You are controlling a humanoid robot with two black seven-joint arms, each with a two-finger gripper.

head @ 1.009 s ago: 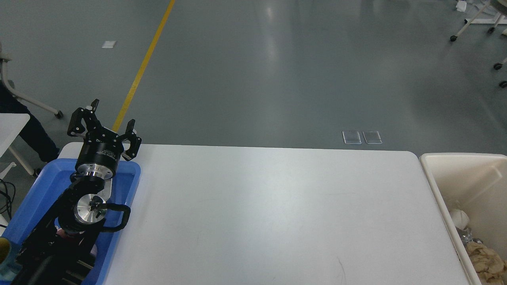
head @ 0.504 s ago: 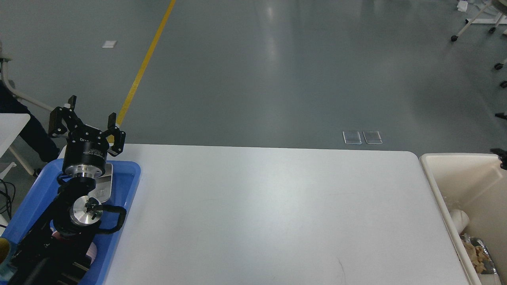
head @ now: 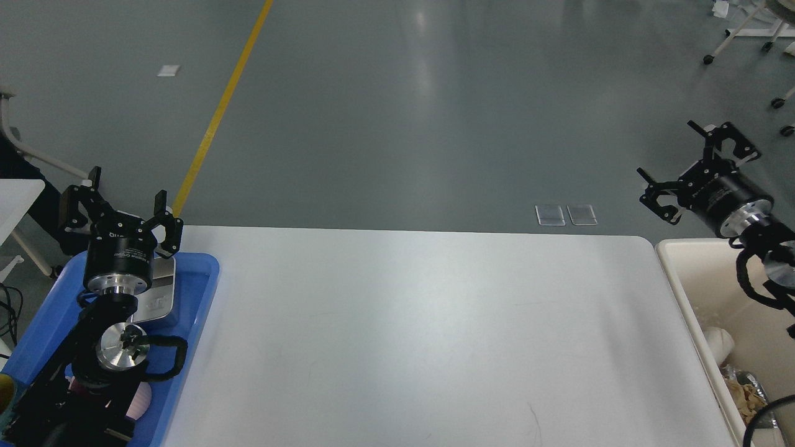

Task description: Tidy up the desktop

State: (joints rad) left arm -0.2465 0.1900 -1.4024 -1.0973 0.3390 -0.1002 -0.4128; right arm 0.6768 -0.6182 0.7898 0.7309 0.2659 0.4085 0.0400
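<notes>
Since the earlier frames we are drawing our left tool (head: 118, 202) back toward the left edge, and our right tool (head: 695, 164) is now coming into view at the far right. We are holding the left tool with fingers spread and empty above the far end of the blue rectangular plastic tray (head: 199, 292), over a silvery metal plate (head: 155, 292) lying in it. We are seeing the large white rounded-corner tabletop (head: 422, 335) filling the middle, between tray and beige plastic bin (head: 689, 292). We are hovering the right tool, fingers spread and empty, above the bin's far end, with crumpled waste (head: 745, 388) lying at the near end.
</notes>
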